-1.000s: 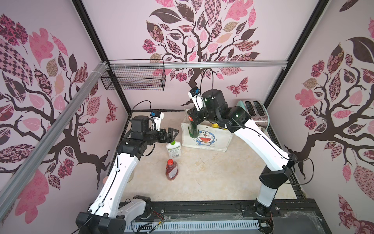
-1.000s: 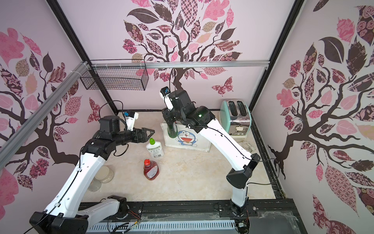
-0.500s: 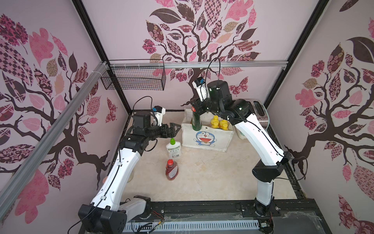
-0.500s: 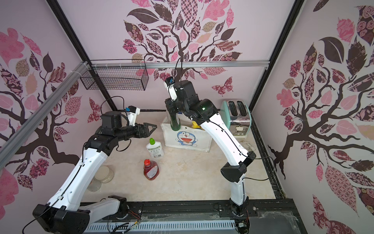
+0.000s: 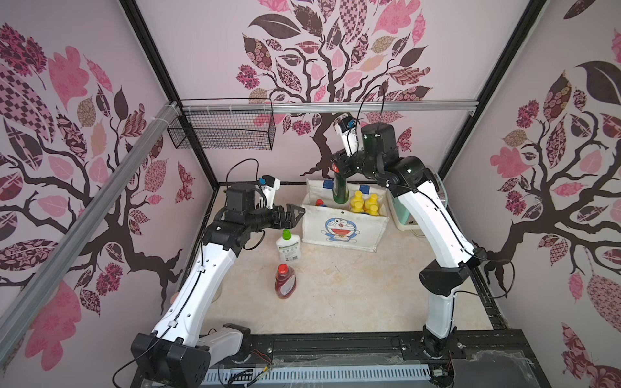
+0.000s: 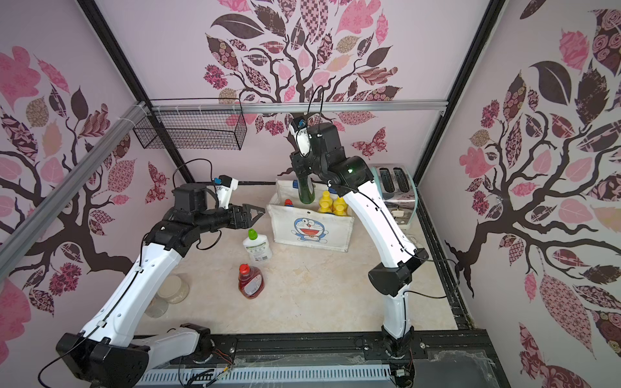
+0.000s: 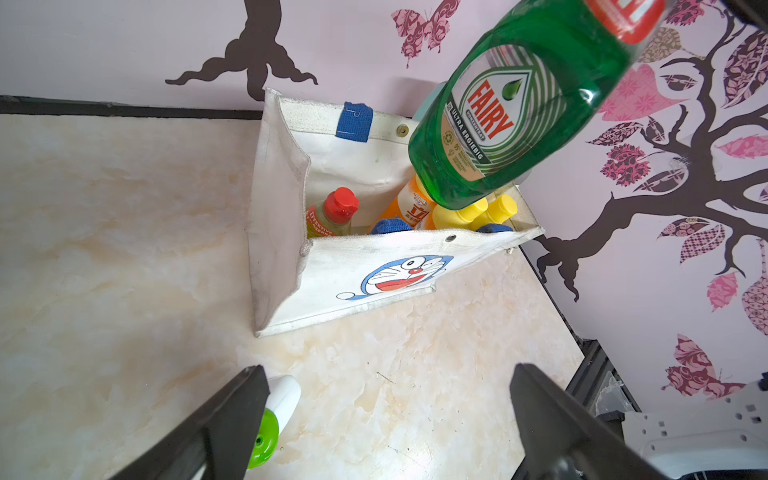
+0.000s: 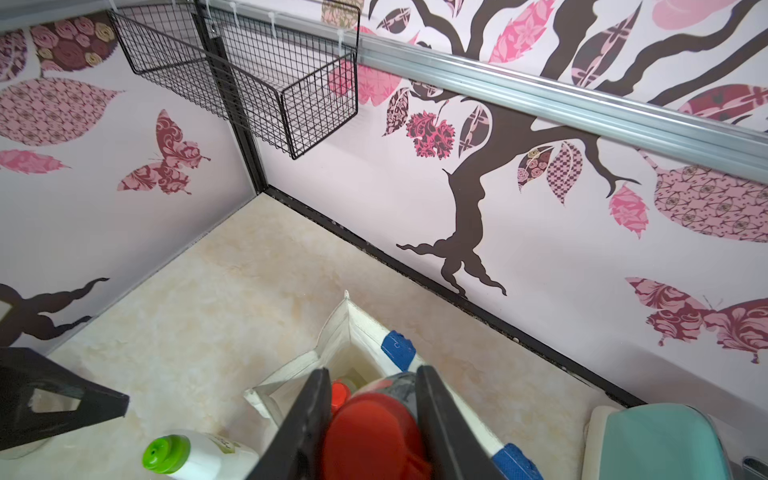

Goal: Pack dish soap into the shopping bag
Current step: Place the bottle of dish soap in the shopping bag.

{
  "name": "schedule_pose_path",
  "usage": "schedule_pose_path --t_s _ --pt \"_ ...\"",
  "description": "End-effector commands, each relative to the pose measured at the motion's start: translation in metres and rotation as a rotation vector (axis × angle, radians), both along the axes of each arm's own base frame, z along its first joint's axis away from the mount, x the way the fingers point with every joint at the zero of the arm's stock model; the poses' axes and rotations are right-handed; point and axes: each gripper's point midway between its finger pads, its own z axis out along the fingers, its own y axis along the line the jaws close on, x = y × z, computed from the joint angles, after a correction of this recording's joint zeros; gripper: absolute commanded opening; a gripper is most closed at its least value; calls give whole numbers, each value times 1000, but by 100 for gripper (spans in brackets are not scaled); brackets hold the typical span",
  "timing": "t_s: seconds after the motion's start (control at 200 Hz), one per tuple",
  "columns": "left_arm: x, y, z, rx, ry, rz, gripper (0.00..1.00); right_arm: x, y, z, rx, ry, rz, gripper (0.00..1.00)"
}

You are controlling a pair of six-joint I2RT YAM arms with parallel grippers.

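Lifted just now, the green bottle (image 5: 340, 189), clamped in the right pincer (image 5: 336, 167), hangs over the twelve-o'clock bag (image 5: 342, 230), apparently ready to lower; left pincer (image 5: 297, 216) gapes empty.

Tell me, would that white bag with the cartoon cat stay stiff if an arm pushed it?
Likely not: the shopping bag looks like cloth, and its end wall folds inward, so a push would probably dent it. The yellow-topped bottles and red-capped bottle inside should weigh it down, so it may resist sliding or tipping.
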Motion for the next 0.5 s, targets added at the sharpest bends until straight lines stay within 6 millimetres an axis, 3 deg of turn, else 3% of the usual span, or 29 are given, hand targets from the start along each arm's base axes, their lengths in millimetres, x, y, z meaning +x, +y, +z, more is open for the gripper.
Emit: schedule_pose_path --t_s 0.0,0.185,0.35,0.495 --pt "4 -5 12 -5 -42 -17 97 -6 16 35 52 -122 94 0" --pt "10 -4 6 7 -40 -5 97 -12 31 7 14 -92 197 0" --pt "32 10 -19 108 9 137 97 -17 32 -9 2 -58 217 0" --pt "43 -1 -29 112 15 129 94 -23 28 -24 3 -37 213 0"
